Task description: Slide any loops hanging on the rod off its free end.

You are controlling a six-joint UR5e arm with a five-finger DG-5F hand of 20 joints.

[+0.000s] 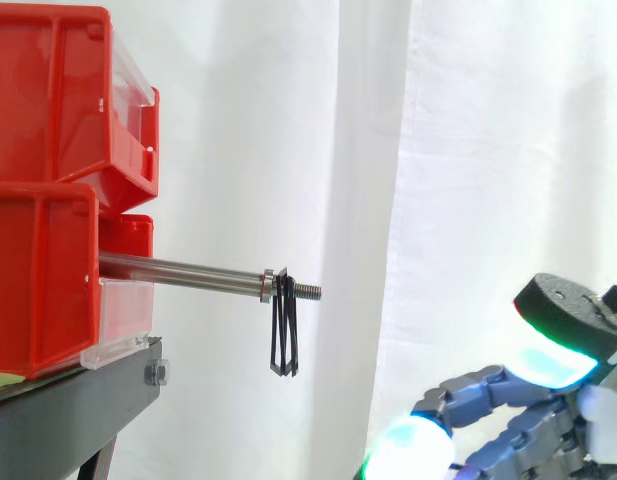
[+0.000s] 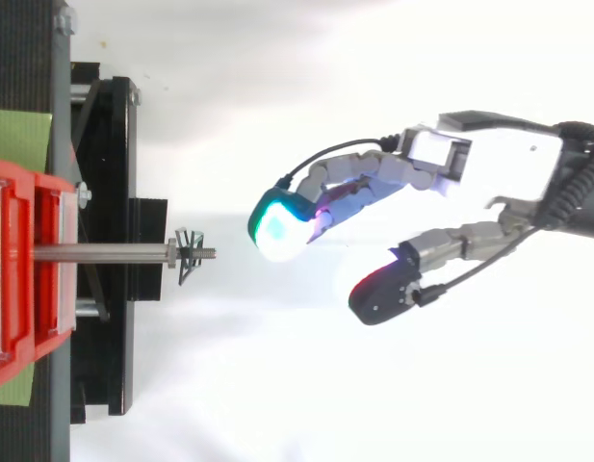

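Here, thin black loops (image 1: 284,335) dangle from the silver rod (image 1: 178,270).

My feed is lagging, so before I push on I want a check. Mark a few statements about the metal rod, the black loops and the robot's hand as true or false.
1. The thin black loops hang near the threaded free end of the shiny metal rod. True.
2. The robot's hand pinches the loops. False: it is beyond the rod's free end, apart from it, with its fingers relaxed and holding nothing.
3. The rod sticks out from the stacked red plastic bins. True.
4. The loops sit midway along the rod. False: they hang at its tip, just past a small metal collar.
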